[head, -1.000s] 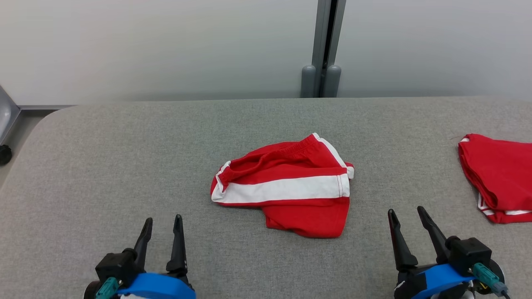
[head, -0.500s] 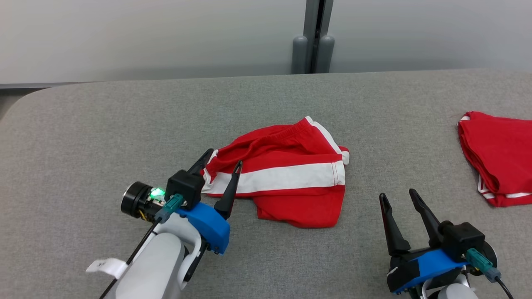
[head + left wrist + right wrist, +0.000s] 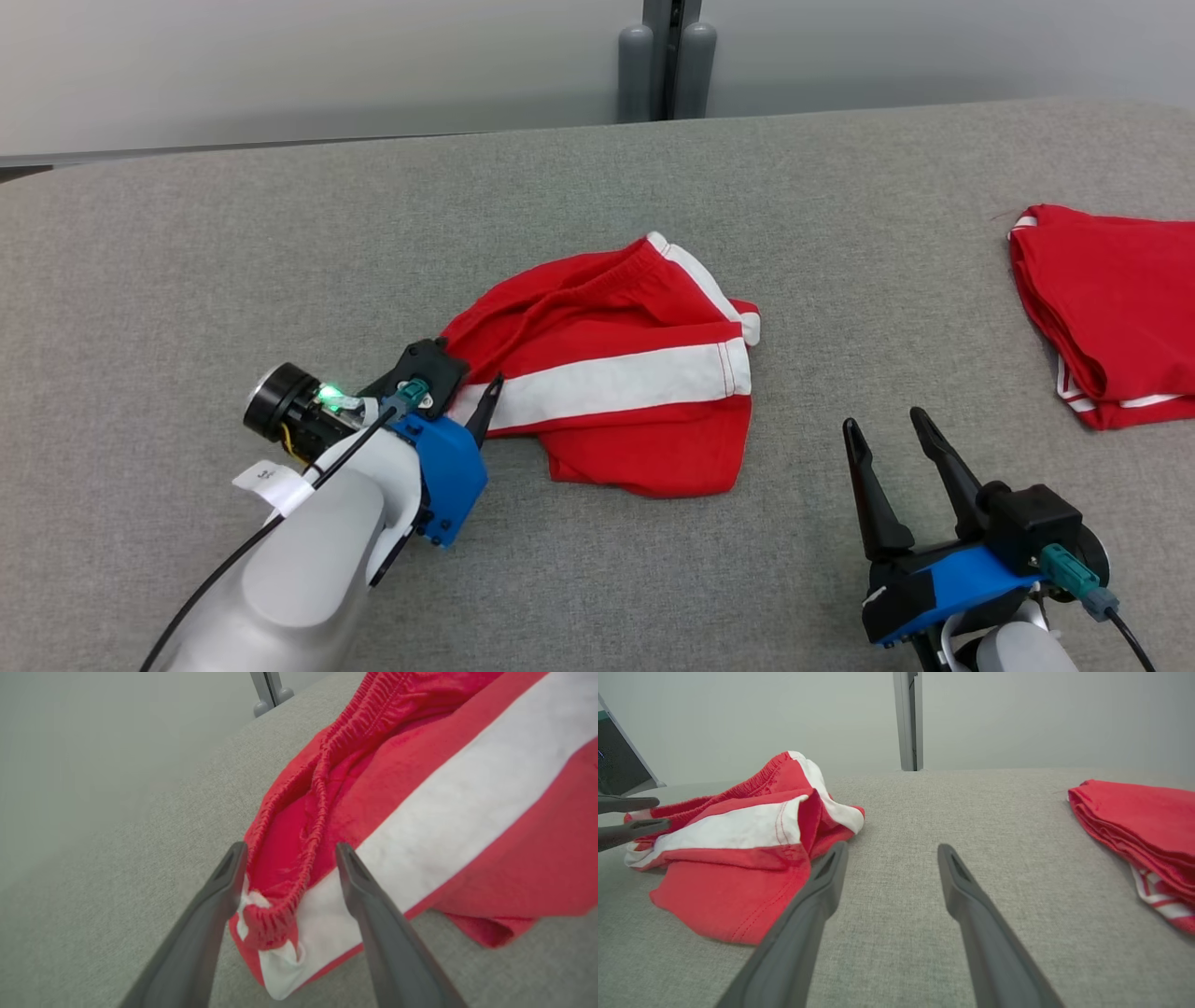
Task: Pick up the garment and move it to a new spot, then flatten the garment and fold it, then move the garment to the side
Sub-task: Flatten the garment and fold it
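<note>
Left hand [image 3: 290, 845] swung in since a second ago, now at left end of garment [image 3: 635, 383] mid-surface, fingers spread wide either side of waistband corner, nothing pinched. From head cam I can't see its far finger, wrist block hides it. Right hand [image 3: 884, 420] open, clear of cloth. Second red pile [image 3: 1111, 299] cut off at right frame edge. Grey fabric surface [image 3: 187, 233], loads of bare room on left; pale wall behind.

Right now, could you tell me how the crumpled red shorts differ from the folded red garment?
The crumpled red shorts lie loose, broad white stripe showing; the folded red garment is stacked flat. The open left hand straddles the shorts' waistband; the folded garment lies untouched. Both are red.
</note>
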